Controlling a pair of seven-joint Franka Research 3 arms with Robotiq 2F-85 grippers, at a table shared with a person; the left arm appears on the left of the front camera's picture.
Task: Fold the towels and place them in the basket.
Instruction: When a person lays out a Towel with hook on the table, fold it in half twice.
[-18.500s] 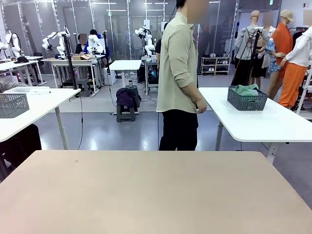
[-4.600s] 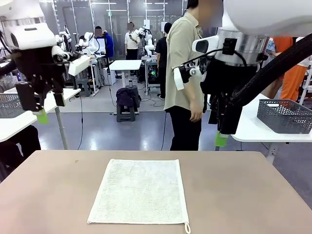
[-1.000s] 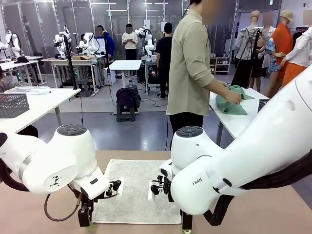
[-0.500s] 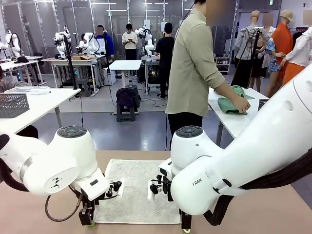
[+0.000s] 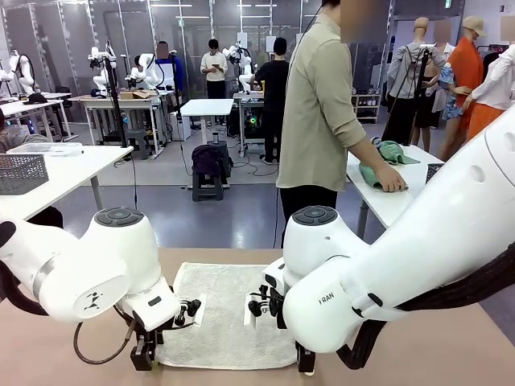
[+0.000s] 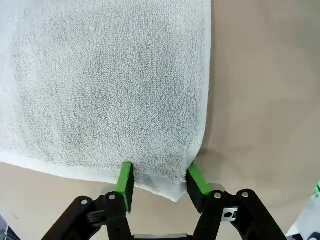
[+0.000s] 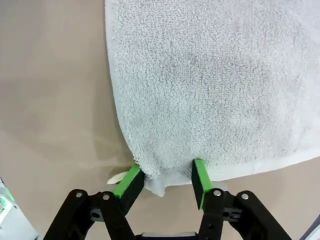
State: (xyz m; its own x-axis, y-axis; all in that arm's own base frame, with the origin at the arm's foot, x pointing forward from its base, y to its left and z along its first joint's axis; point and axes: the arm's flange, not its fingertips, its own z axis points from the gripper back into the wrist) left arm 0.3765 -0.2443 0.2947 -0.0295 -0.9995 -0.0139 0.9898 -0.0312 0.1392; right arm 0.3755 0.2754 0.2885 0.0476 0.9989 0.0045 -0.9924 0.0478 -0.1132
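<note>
2 near corners of the cream-white towel (image 5: 228, 310), which is lying flat on the tan table (image 5: 451, 354), are getting straddled. Left gripper (image 6: 161, 177) and right gripper (image 7: 166, 175) are each sitting with jaws partly apart, green pads touching cloth, not clamped yet.

cream-white towel (image 5: 228, 318): terry, spread flat mid-table (image 5: 32, 354) toward its near edge, both near corners slightly puckered | pale green towel (image 5: 378, 178): part-folded, flattened under a person's hand, well beyond the table's far right side
</note>
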